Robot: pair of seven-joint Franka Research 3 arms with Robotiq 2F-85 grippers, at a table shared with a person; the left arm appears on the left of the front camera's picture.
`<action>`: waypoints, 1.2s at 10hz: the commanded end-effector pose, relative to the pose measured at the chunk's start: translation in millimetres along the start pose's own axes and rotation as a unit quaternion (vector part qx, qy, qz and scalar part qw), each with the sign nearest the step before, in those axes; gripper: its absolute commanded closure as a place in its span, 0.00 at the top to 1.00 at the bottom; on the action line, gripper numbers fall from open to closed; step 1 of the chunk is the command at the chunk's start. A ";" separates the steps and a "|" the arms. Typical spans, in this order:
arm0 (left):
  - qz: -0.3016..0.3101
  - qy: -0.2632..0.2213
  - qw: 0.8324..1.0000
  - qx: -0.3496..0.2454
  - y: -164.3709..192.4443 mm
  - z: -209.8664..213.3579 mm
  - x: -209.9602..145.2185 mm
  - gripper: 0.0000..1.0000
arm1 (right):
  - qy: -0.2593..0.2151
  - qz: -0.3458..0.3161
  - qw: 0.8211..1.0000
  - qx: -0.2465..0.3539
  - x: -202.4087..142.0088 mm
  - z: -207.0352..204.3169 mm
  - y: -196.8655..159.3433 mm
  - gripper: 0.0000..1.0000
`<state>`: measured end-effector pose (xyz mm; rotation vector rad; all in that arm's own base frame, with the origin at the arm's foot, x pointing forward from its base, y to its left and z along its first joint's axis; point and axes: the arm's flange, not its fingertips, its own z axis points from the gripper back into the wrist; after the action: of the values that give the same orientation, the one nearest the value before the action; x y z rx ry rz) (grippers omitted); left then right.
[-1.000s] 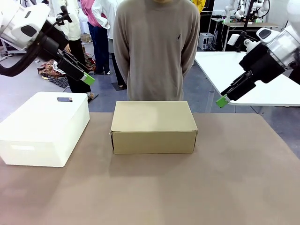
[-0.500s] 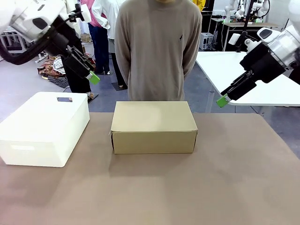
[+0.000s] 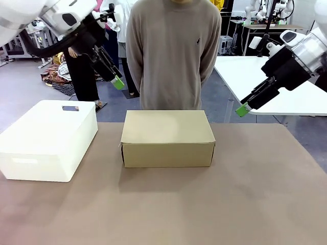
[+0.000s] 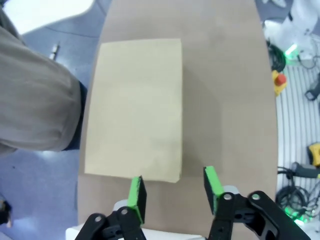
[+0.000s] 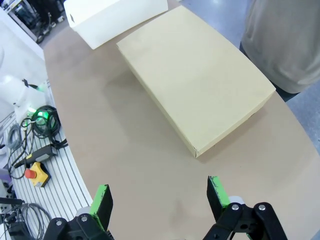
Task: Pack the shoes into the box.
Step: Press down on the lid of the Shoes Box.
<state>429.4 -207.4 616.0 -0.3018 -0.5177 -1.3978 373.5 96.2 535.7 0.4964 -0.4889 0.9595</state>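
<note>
— One box point(image 3: 167, 138) sits on the tabletop point(image 3: 204, 204), and it is the tan-brown cardboard one. How does it look?

— Plain and closed. Its lid lies flat on top, the walls are smooth and unmarked, and a small flap edge shows at the front-left corner in the front view. The top is a shade lighter than the front wall.

— Where does it stand?

— At about the middle of the tabletop, toward the far edge, directly in front of the person point(image 3: 172, 51) who stands there in a grey-brown sweater. A white plastic bin point(image 3: 48, 140) sits to its left, near but apart from it.

— Which way does it run?

— Its long axis runs left to right across the tabletop, parallel to the far edge, with one long wall facing the robot. In the left wrist view the box point(image 4: 134, 110) appears on end, long axis up the picture, because the camera is rolled. In the right wrist view the box point(image 5: 195, 75) lies on a diagonal.

— And the arms?

— Both hang in the air above the tabletop. The left end effector point(image 3: 117, 82) is over the gap between bin and box, its green pads partly apart, holding nothing. The right end effector point(image 3: 241, 109) hovers beyond the far right of the box, its pads spread wide and empty.
</note>
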 end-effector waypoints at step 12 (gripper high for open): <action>-0.064 0.066 0.996 -0.015 49.9 -45.2 18.1 0.00 | 0.005 -0.004 1.000 -0.007 0.3 -0.9 0.6 1.00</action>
<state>491.1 -241.5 590.4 -0.2008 -0.4105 -1.5409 373.5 96.2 535.5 0.4966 -0.4884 0.9600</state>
